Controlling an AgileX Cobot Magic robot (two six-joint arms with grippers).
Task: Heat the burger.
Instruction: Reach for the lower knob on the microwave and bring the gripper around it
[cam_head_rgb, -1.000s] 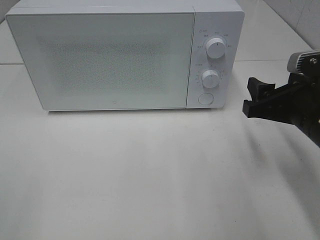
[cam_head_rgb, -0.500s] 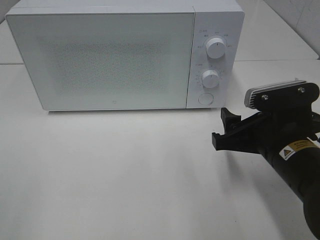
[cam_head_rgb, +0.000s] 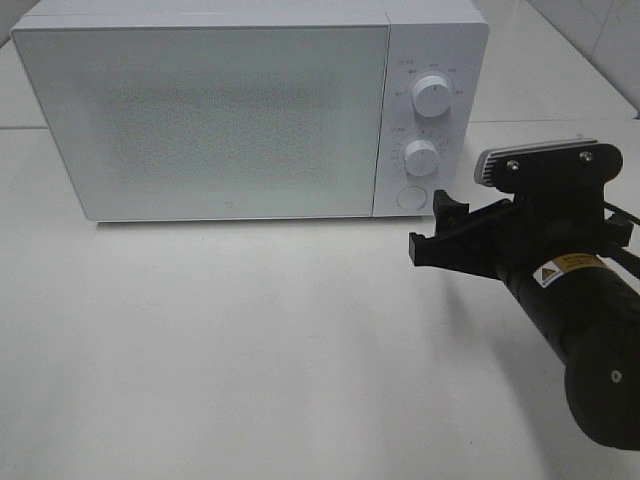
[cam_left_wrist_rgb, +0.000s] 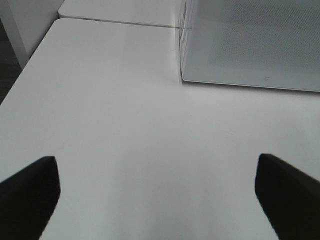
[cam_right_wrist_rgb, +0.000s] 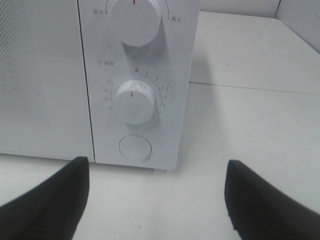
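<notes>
White microwave (cam_head_rgb: 250, 110) with a finely speckled grey door (cam_head_rgb: 200, 120) and white dials (cam_head_rgb: 431, 96), on a white tabletop (cam_head_rgb: 250, 350); black right hand (cam_head_rgb: 432, 225), black arm (cam_head_rgb: 585, 340) bearing a yellow label (cam_head_rgb: 562, 268).

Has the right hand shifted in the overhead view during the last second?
Yes. The black right hand moved left and lower, from right of the white microwave to beside its round white button.

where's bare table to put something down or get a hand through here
Widest free patch: the table in front of the microwave door, out to the near edge. A second bare strip runs beside the microwave's left side, to the table's left edge. Crowded: in front of the control panel, where the right pincer hovers, open.
</notes>
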